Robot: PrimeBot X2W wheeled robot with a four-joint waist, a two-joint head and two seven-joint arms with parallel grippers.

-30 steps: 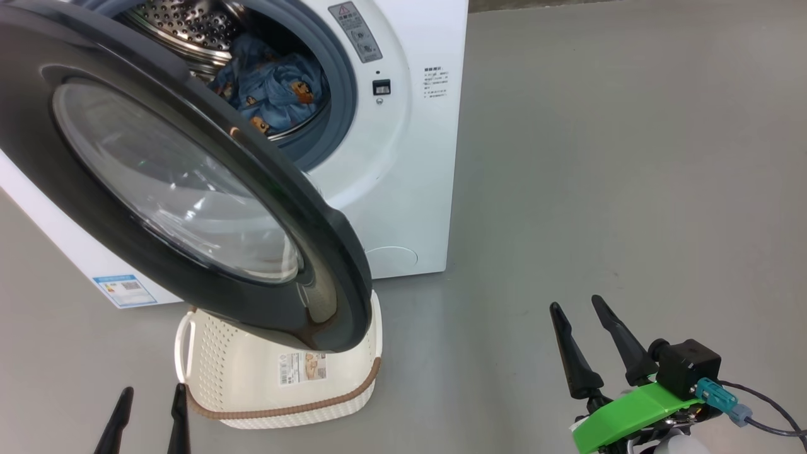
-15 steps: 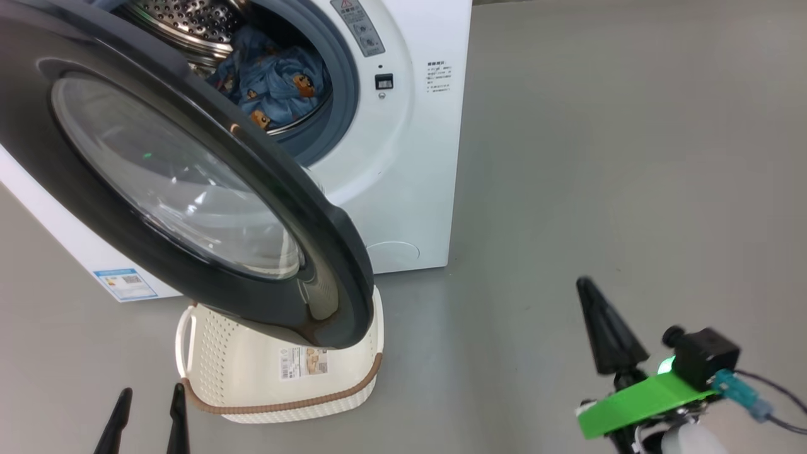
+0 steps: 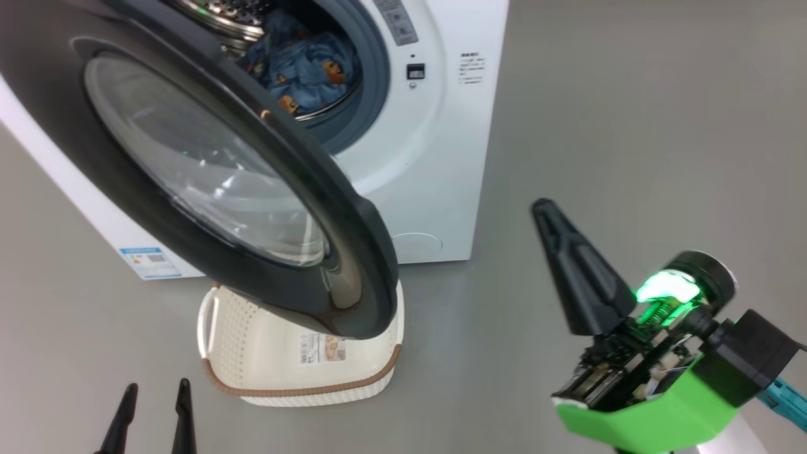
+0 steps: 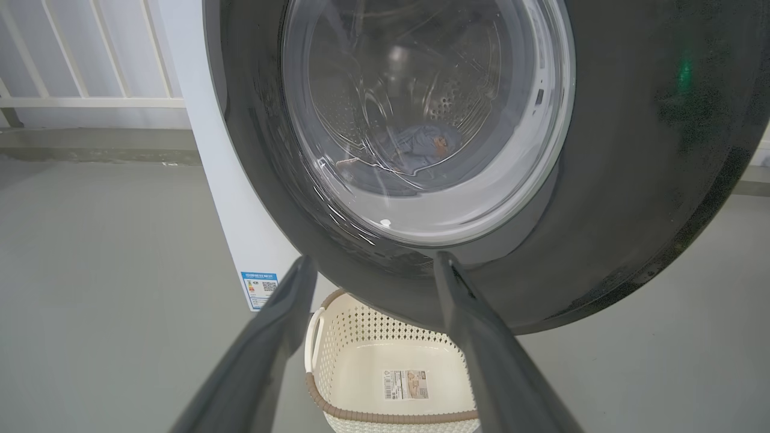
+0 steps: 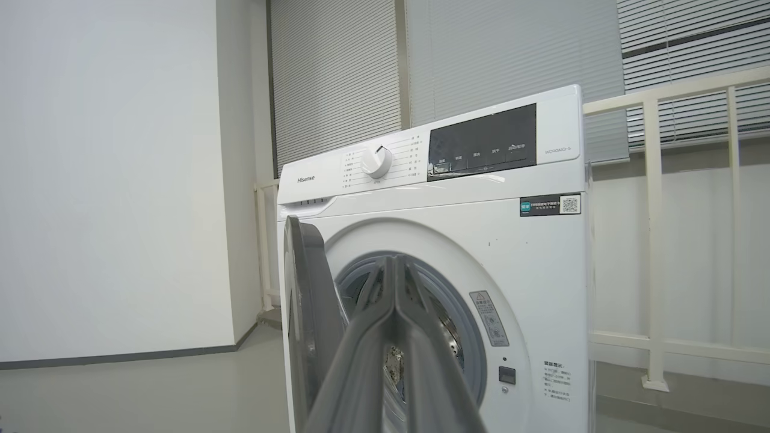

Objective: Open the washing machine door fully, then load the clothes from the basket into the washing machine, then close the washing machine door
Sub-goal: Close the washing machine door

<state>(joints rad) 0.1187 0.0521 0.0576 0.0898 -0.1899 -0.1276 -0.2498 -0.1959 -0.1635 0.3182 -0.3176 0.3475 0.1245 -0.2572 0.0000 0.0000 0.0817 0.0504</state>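
The washing machine door (image 3: 208, 170) stands swung open. Its glossy black rim and bulging glass fill the head view from nine to eleven o'clock, and its free edge points toward six. Behind it, at twelve o'clock, the white washing machine (image 3: 435, 157) shows its open drum. The clothes (image 3: 309, 66), light-blue fabric with small orange figures, lie bunched inside against the blue-grey gasket. The left wrist view also shows them dimly through the door glass. A blue label sticker (image 3: 150, 261) sits low on the machine's side at nine o'clock.

The basket (image 3: 243, 340) rests on the grey floor (image 3: 630, 126) at seven o'clock, under the door's lower rim, with a label on its floor.

The left claw (image 3: 157, 384) sits at the bottom edge, at seven o'clock, just beside the basket. Its two dark fingers are spread wide and grip nothing. The right claw (image 3: 545, 208) is raised at four o'clock, well apart from the door. Its fingers are pressed together into one point and it is empty. A green bracket (image 3: 649, 410) sits beneath it. In the right wrist view those joined fingers point at the drum opening, with a white railing (image 5: 652, 240) at three o'clock.
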